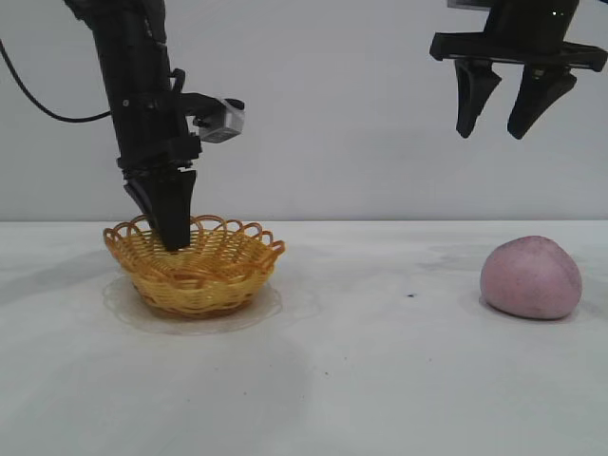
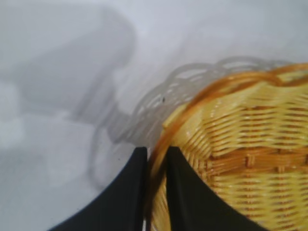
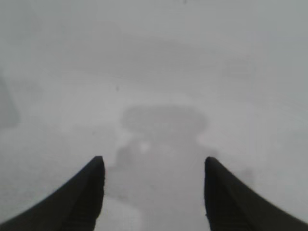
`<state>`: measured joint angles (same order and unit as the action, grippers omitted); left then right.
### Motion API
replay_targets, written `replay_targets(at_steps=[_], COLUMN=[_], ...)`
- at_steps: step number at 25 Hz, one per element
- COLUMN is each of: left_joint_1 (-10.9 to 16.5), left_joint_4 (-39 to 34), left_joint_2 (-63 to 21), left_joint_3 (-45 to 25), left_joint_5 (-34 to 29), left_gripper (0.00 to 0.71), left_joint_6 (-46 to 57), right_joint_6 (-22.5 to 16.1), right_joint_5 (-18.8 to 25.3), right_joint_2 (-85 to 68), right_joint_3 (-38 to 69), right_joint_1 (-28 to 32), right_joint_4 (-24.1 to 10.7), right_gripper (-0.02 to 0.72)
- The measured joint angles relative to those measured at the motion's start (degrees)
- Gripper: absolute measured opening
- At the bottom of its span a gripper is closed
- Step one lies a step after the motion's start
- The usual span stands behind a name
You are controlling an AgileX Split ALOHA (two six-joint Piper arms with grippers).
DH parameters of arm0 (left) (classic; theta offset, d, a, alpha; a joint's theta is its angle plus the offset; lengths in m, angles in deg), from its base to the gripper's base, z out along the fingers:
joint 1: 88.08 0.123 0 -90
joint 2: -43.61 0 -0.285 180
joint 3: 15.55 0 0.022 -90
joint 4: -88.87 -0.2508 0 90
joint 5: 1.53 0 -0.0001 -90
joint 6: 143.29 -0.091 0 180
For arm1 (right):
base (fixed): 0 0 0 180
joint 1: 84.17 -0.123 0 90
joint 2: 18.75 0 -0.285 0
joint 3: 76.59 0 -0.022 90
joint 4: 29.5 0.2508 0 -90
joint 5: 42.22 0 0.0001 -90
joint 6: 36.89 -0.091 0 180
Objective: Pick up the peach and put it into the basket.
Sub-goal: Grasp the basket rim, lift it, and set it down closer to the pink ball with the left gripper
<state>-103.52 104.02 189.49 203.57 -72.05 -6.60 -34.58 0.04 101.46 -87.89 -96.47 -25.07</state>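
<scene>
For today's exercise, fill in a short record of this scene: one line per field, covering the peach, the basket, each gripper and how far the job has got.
peach: on the table, exterior view's right, untouched
basket: on the table, exterior view's left, no peach in it
left gripper: pointing down, fingers closed on the basket's rim, one inside, one outside
right gripper: open, raised in the air above the peach, holding nothing
progress: peach not yet picked up

No readable text or labels
</scene>
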Motion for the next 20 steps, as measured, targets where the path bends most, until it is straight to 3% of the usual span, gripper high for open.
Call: replay_targets(at_steps=[1, 2, 13, 20], left_joint_1=[0.0, 0.0, 1.7, 1.8], left_joint_4=[0.3, 0.3, 5.2, 9.0], left_joint_2=[0.0, 0.0, -6.8, -13.5], left_joint_3=[0.1, 0.4, 0.3, -9.6], left_joint_5=[0.0, -0.1, 0.3, 0.5], left_gripper=[0.066, 0.000, 0.000, 0.000], left_joint_6=[0.8, 2.1, 29.0, 34.6], right_joint_6=[0.0, 0.0, 0.0, 0.0], right_joint_5=[0.0, 0.0, 0.4, 0.4], right_joint_2=[0.0, 0.0, 0.1, 0.1], right_joint_3=[0.0, 0.0, 0.0, 0.0], right_joint_1=[0.0, 0.0, 0.0, 0.0], right_joint_4=[0.0, -0.1, -1.2, -1.3], right_gripper=[0.385, 0.385, 0.385, 0.385])
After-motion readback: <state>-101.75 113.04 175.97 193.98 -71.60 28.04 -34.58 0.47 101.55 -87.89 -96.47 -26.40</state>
